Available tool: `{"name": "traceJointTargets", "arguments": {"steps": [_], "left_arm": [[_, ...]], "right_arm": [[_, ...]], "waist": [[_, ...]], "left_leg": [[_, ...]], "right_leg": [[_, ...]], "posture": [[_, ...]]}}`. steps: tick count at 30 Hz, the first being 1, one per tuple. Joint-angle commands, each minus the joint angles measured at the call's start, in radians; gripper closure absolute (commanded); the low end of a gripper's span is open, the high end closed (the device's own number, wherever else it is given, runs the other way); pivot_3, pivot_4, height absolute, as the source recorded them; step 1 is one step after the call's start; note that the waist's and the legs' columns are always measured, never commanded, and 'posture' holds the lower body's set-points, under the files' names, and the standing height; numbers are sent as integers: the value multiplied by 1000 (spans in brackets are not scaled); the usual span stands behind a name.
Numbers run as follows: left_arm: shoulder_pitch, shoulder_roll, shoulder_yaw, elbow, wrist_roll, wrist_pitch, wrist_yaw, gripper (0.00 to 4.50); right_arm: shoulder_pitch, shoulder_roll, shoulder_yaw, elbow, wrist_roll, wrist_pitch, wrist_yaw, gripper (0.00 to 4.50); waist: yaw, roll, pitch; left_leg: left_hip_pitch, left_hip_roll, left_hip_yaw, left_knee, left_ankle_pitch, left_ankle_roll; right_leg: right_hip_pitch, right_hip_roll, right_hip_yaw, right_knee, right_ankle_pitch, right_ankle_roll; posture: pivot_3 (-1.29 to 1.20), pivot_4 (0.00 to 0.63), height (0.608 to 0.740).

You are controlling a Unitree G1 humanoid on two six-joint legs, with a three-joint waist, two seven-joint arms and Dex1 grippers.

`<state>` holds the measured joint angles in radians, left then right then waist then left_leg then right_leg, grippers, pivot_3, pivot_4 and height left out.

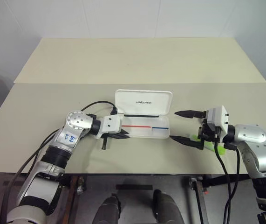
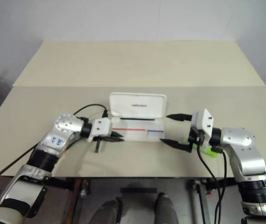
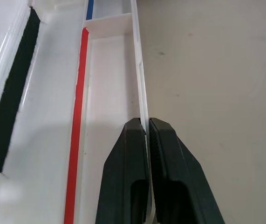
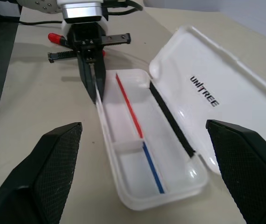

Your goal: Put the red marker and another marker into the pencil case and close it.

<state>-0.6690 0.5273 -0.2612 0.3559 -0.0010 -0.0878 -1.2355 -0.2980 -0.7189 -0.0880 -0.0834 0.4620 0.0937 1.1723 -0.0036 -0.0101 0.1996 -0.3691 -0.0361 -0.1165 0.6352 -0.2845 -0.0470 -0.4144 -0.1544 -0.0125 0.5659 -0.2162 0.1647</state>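
A pale beige table [image 1: 137, 60] stands against a plain white wall [image 1: 123, 18]; a seam runs across the table from side to side. The pencil case [image 1: 144, 114] lies open near the middle of the front part, its lid standing up at the far side with the black lettering on it. Inside the tray there are a thin red line [image 4: 129, 106] and a thin blue line [image 4: 152, 169], and a black strip [image 4: 170, 122] along the hinge side.

The left gripper [image 4: 94, 91] is closed on the near wall of the tray at its left end; the thin white wall sits pinched between the two black fingers [image 3: 123, 182]. The red marker [image 4: 57, 38] lies on the table behind this gripper, mostly hidden by it, so that just its red end is seen.

The right gripper [image 1: 183, 126] is held wide open just to the right of the case and has nothing in it. The green marker [image 1: 214, 145] lies on the table under this hand, half covered by it.
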Motion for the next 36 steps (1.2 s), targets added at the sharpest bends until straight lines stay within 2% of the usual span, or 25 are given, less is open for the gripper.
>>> {"name": "traceJointTargets", "arguments": {"steps": [1,13,21,22,24,31,33,36], "left_arm": [[29,15,-21,-30,-3,-10,-26,4483],[43,-68,-29,-106,-2,134,75,4483],[75,-51,-43,-144,-5,148,47,4483],[77,-45,-41,-138,-3,137,45,3911],[78,-39,-35,-125,-8,114,43,3395],[71,-37,-18,-108,-12,62,65,928],[93,-35,-3,-152,-42,92,63,250],[117,-31,8,-202,-69,125,62,250]], "right_arm": [[14,-10,-30,-70,24,7,-12,0],[20,7,-16,-88,25,19,-26,0],[17,24,-4,-92,21,20,-34,0],[15,26,-1,-93,21,22,-35,0],[10,30,2,-95,22,25,-34,0],[-3,37,11,-101,23,41,-37,0],[-7,41,17,-103,22,45,-38,0],[-10,45,20,-102,21,47,-37,0]], "waist": [[0,0,0],[23,0,0],[27,0,0],[26,0,0],[26,0,0],[25,0,0],[25,0,0],[21,0,0]], "left_leg": [[1,0,1,0,0,0],[0,1,1,3,-1,2],[0,1,1,4,-3,2],[0,1,2,4,-3,3],[0,1,2,4,-4,3],[-1,1,2,11,-5,3],[-1,1,2,12,-6,3],[-1,2,2,12,-6,3]], "right_leg": [[0,0,1,0,0,0],[1,1,1,1,0,0],[1,1,1,0,0,0],[1,1,1,0,0,0],[0,1,2,0,0,0],[1,2,2,0,0,0],[1,2,3,1,0,0],[0,2,3,2,0,0]], "posture": [[0,150,740],[0,150,740],[0,150,740],[0,150,740],[0,150,740],[0,150,740],[0,150,740],[0,150,740]]}}
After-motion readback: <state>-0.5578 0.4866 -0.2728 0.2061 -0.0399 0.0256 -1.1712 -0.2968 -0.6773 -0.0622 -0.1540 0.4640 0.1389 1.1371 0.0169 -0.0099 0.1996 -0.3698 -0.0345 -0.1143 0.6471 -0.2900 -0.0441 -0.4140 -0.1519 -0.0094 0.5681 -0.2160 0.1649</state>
